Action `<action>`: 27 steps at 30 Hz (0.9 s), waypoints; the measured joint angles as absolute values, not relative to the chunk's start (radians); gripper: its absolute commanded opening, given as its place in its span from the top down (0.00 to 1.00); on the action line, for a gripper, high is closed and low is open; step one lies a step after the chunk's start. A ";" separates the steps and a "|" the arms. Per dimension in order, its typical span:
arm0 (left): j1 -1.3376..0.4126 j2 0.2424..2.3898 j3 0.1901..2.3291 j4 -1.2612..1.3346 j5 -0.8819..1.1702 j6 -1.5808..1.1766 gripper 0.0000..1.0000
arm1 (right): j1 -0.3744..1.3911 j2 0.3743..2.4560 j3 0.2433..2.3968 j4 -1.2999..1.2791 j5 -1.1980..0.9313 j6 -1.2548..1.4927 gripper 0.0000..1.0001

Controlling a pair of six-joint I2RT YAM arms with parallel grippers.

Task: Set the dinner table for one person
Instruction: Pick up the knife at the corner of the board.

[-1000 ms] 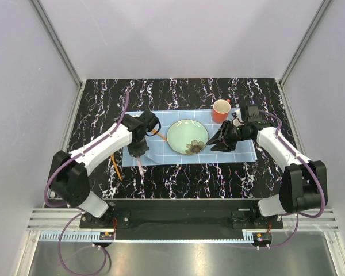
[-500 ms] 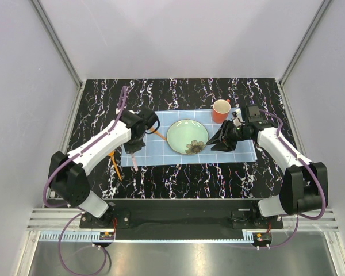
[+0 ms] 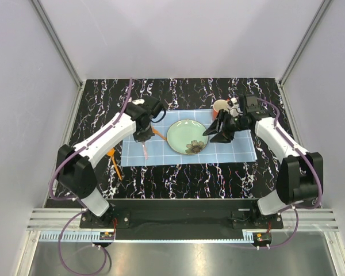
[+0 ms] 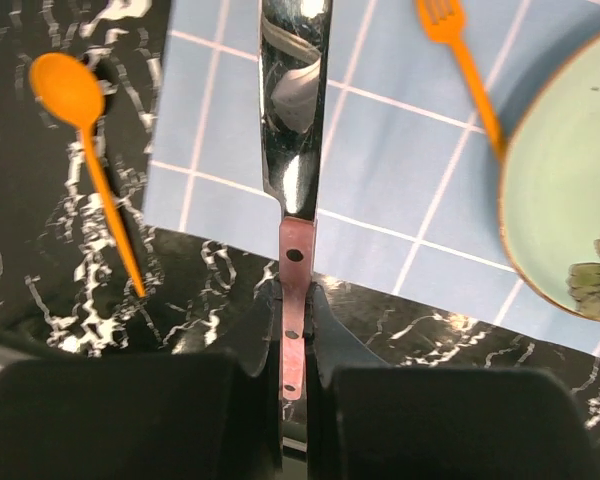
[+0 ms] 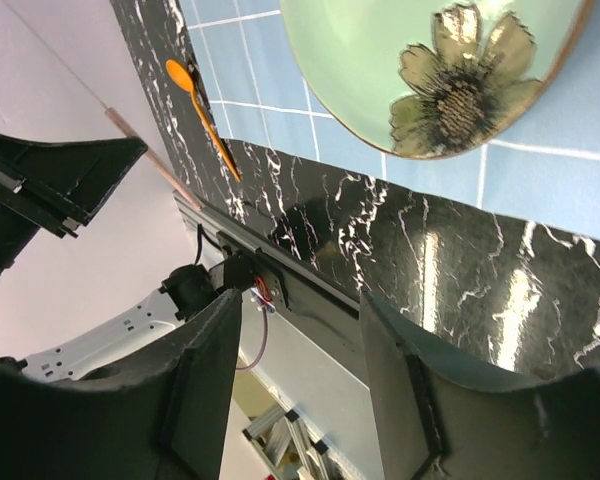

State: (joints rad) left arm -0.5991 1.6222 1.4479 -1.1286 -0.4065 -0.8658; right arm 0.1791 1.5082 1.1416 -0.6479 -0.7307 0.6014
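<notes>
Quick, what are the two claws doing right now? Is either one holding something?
Left claw: shut on the knife, gripping its handle.
Right claw: open, holding nothing.

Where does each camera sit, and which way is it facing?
Top external: above and behind the bases, looking down on the dinner table, placemat and plate; both arms show.
Left wrist: on the left arm, looking down past the left gripper, shut on the knife, at the placemat's edge.
Right wrist: on the right arm, looking towards the table's near edge; the open right gripper frames it.
Shared: plate and orange spoon in all three.
</notes>
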 measured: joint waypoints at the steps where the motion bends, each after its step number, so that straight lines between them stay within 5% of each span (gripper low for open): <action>1: -0.599 1.632 1.456 -1.120 -0.396 -0.858 1.00 | 0.184 1.525 1.157 -0.646 -0.733 0.599 0.42; 12: -0.599 1.711 1.628 -1.062 -0.320 -0.792 1.00 | 0.381 1.722 1.326 -0.584 -0.747 0.599 0.40; 27: -0.599 1.860 1.854 -1.019 -0.167 -0.731 1.00 | 0.405 1.795 1.488 -0.543 -0.746 0.604 0.38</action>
